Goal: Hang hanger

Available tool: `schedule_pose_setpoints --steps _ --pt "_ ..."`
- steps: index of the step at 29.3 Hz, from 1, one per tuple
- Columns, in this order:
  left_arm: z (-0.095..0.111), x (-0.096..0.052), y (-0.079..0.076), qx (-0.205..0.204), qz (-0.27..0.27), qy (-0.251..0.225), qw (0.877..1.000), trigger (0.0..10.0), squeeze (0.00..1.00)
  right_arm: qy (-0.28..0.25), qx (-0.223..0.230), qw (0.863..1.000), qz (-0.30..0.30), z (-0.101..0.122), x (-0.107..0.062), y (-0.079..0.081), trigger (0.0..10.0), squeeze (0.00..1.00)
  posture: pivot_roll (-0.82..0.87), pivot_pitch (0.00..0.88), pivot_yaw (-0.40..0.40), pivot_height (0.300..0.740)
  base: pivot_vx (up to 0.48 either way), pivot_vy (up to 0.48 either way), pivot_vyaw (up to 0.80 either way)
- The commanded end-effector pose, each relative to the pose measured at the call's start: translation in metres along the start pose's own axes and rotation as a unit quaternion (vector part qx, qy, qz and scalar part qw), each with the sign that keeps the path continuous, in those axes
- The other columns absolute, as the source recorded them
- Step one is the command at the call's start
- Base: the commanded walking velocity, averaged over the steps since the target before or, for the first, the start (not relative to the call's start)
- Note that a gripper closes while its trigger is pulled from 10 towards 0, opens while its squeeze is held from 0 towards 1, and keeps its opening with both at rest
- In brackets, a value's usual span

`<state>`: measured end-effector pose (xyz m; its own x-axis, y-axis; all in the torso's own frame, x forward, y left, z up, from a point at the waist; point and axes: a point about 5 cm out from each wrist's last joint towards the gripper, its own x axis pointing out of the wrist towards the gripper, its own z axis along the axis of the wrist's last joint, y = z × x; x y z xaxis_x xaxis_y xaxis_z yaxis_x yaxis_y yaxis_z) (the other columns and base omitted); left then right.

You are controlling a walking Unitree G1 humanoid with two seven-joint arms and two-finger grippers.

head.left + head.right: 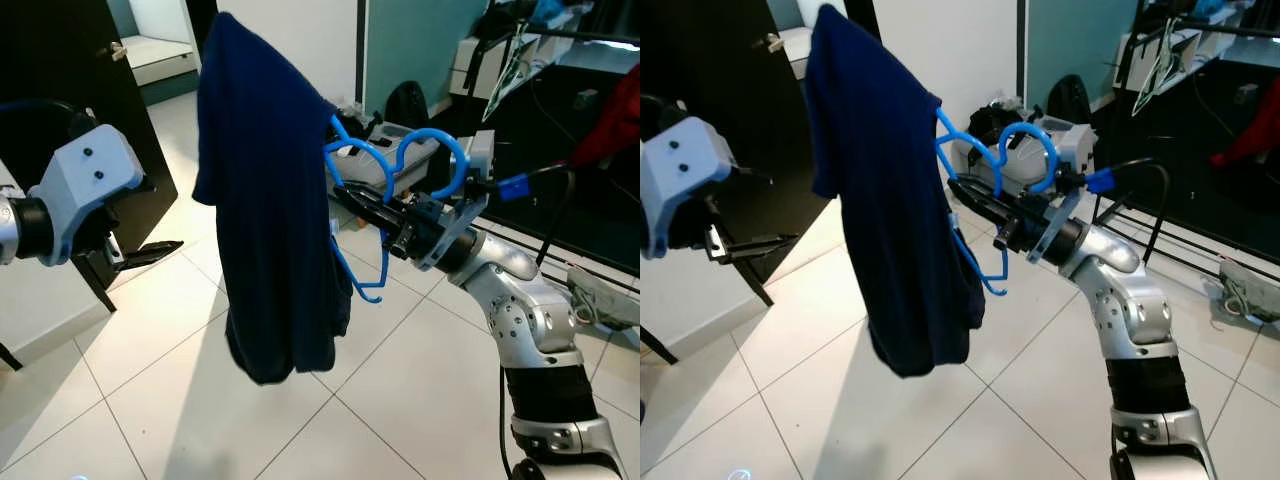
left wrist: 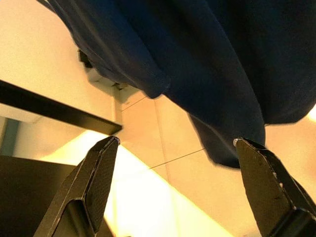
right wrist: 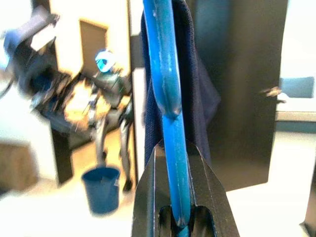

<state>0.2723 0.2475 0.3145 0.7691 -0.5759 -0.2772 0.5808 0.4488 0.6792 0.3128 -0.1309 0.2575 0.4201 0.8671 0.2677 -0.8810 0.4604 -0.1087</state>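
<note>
Just blue hanger [image 1: 400, 165], navy shirt [image 1: 265, 200].

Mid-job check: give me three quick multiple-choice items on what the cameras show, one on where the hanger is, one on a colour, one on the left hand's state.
1. Where is the hanger?
A. lying on the floor
B. held in the right hand
C. hooked on a door handle

2. What colour is the hanger?
A. blue
B. white
C. red

3. How is the left hand?
A. shut on the shirt
B. shut on the hanger
C. open, holding nothing

Answers:
1 B: the right hand clamps the hanger, with the bar seen between its fingers in the right wrist view.
2 A: its plastic is bright blue against the navy shirt draped on it.
3 C: the left hand has its fingers spread, with only floor and shirt beyond.
</note>
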Motion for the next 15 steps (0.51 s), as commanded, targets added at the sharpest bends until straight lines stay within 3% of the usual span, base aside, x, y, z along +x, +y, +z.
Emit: schedule_pose_setpoints --steps 1,3,6,13,15 --pt "0.005 -0.009 0.007 0.019 0.005 0.000 1.000 10.0 0.00 0.012 -0.007 1.000 0.023 -0.002 0.001 0.005 10.0 0.00 -0.01 0.000 0.070 0.740 0.000 0.000 0.00" --pt "0.020 -0.012 0.013 0.049 0.006 -0.026 0.998 10.0 0.00 0.082 -0.042 0.995 0.043 -0.016 -0.005 0.007 10.0 0.00 -0.01 0.000 0.063 0.740 0.000 0.000 0.00" --pt "0.038 -0.016 0.018 0.079 -0.002 -0.058 0.995 10.0 0.00 0.107 -0.049 0.992 0.050 -0.019 -0.009 0.007 10.0 0.00 -0.01 0.000 0.063 0.740 0.000 0.000 0.00" --pt "0.050 -0.022 0.023 0.115 -0.020 -0.067 0.991 10.0 0.00 0.123 -0.055 0.989 0.056 -0.020 -0.013 0.005 10.0 0.00 -0.01 0.000 0.064 0.740 0.000 0.000 0.00" --pt "0.051 -0.019 0.017 0.123 -0.056 -0.062 0.989 10.0 0.00 0.130 -0.059 0.988 0.060 -0.021 -0.013 0.006 10.0 0.00 -0.01 0.000 0.065 0.740 0.000 0.000 0.00"
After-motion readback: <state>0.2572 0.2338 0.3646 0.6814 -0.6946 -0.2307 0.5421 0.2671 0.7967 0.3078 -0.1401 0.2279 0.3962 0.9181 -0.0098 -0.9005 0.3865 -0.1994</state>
